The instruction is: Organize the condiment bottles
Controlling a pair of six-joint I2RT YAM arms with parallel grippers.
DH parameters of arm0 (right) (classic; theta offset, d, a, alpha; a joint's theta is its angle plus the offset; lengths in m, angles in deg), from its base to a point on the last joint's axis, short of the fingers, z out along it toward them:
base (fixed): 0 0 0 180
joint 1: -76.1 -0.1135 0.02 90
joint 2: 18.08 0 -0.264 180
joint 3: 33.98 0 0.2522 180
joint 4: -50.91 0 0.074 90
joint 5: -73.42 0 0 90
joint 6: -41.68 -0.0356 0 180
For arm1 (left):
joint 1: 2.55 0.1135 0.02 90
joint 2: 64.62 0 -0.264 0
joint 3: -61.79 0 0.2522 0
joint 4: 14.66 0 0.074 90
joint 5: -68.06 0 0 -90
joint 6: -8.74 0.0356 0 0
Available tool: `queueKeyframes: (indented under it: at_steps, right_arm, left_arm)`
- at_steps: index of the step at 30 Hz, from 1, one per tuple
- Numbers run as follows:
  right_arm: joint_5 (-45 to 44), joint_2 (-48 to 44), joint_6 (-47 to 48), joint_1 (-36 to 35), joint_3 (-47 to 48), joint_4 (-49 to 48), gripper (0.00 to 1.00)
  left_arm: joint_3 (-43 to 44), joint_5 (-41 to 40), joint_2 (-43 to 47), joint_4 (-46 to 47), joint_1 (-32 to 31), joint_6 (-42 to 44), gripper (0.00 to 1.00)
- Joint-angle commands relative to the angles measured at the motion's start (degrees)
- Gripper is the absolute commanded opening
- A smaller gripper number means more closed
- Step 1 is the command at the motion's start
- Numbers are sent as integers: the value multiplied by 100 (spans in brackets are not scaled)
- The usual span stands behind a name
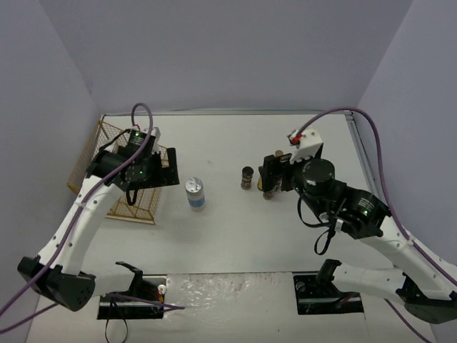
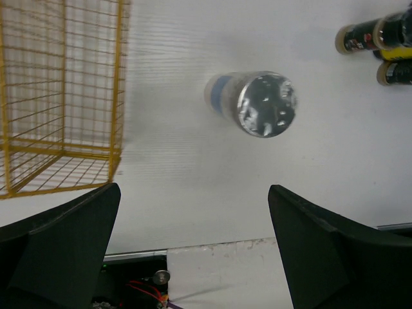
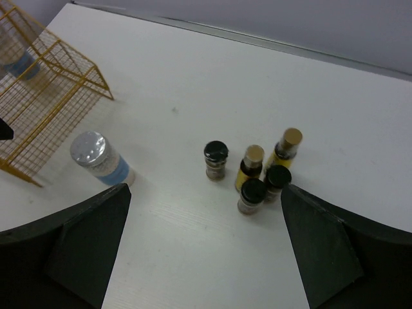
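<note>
Wire rack (image 3: pixel 64 71) is holding one blurred white bottle (image 3: pixel 19 61); silver-capped bottle (image 3: pixel 100 158) is standing just beside it; black-capped jars (image 3: pixel 215 159) and yellow bottles (image 3: pixel 250 166) are clustering apart. Left gripper (image 2: pixel 194 190) and right gripper (image 3: pixel 206 190) are gaping, empty.

Closes in on three sides with plain, pale grey-violet walls (image 1: pixel 228 50). Spreads below as a white matte table (image 1: pixel 228 239), faintly grained. Meets the back wall along a thin grey strip (image 3: pixel 257 41). Glows under soft, even light from above; casts only short, faint shadows. Turns wrinkled and glossy at the near edge.
</note>
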Motion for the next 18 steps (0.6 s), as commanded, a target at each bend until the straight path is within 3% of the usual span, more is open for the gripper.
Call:
queueKeyframes:
  at_steps: [1, 10, 18]
  right_arm:
    - [-822, -762, -879, 137, -501, 3, 100]
    - [-882, -1600, -1274, 153, -578, 509, 100]
    - [-931, -1976, -1225, 156, -525, 715, 100]
  left_arm:
    - [726, -144, -660, 358, -796, -300, 97]
    - [1512, -604, -2176, 139, -1305, -299, 97]
    - [1276, -601, -2637, 257, -1322, -376, 97]
